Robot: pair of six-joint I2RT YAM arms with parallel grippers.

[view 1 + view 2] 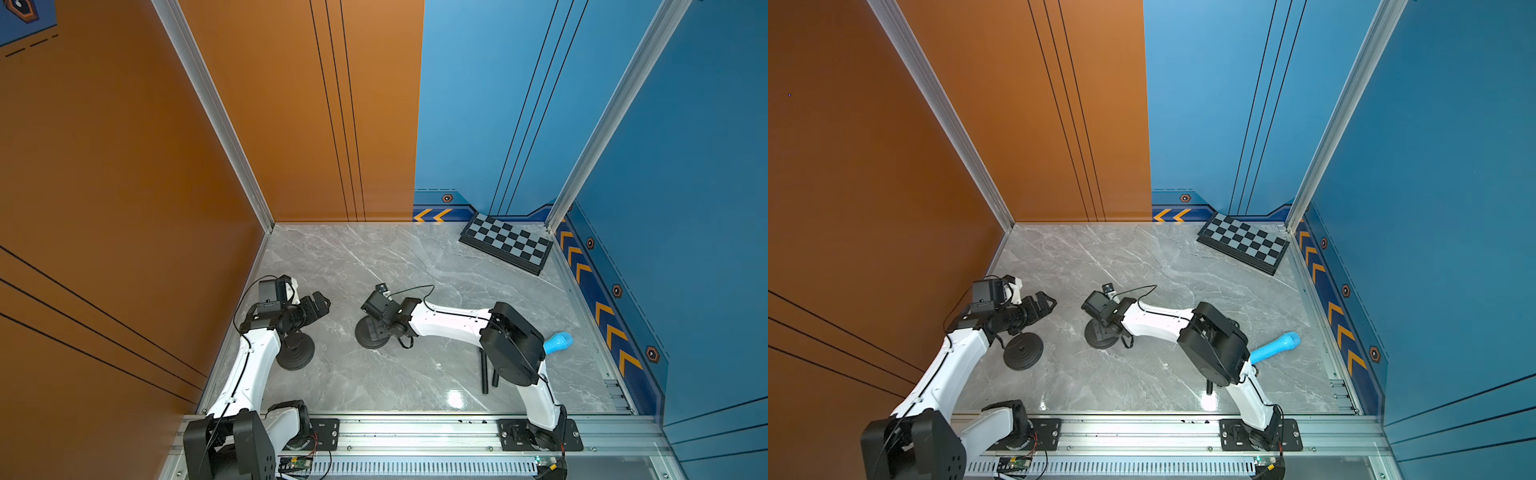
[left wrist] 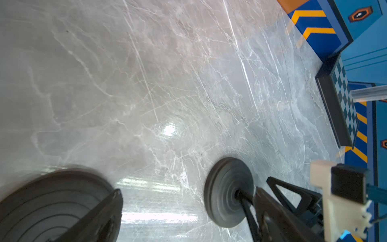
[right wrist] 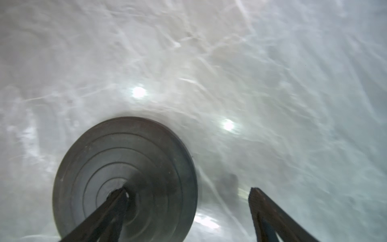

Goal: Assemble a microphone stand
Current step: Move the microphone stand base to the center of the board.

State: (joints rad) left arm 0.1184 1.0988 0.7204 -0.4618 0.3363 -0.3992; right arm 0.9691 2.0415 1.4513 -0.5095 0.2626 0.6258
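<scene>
Both grippers are standing wide and empty in a top view: the right gripper (image 1: 379, 330) is hanging over a round base (image 1: 363, 340), the left gripper (image 1: 322, 305) beside a second base (image 1: 296, 353). Black rods (image 1: 484, 374) are lying beside the right elbow, long axis front to back, nearer that arm. The left wrist view is showing the round base (image 2: 226, 188) sitting flat. In the right wrist view a finger (image 3: 109, 209) is crossing its hub, perhaps touching; blur is hiding that.
</scene>
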